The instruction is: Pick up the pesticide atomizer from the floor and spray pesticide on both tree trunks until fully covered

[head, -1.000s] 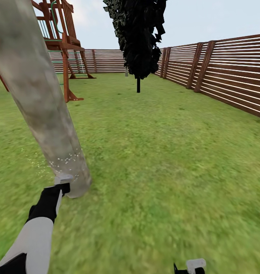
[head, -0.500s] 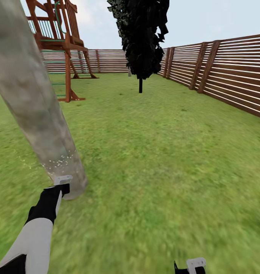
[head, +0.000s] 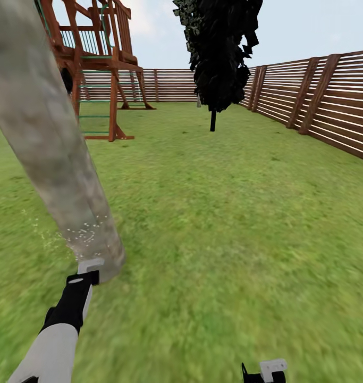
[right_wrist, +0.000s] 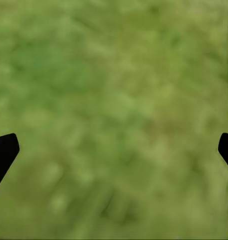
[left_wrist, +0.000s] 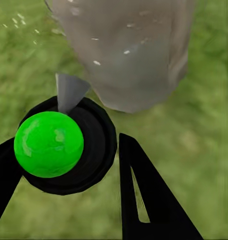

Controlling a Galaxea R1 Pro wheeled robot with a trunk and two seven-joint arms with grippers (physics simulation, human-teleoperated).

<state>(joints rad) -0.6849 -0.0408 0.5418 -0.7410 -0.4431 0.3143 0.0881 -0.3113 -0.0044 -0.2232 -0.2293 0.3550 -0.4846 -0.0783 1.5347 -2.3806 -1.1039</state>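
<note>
Green lawn (head: 229,223) fills the garden, closed in at the far side and along the right by a brown slatted wooden fence (head: 330,101) under a pale blue sky. Nearest the robot, a thick pale grey-brown tree trunk (head: 48,138) slants across the left of the head view, its foot in the grass, with small white specks scattered over its lower bark and the turf beside it. Behind the trunk stands a red-brown wooden play tower (head: 104,64) with green rungs; farther back, near the fence corner, is a dark bushy tree (head: 221,53) on a thin stem. The left arm reaches forward to the trunk's base. In the left wrist view, the left gripper (left_wrist: 73,165) has its dark fingers (left_wrist: 144,195) closed around the pesticide atomizer (left_wrist: 66,145), a black round body with a bright green ball on top and a grey nozzle pointing at the trunk just in front of it. The right gripper (right_wrist: 114,150) hangs over bare grass, fingers spread wide with nothing between them
</note>
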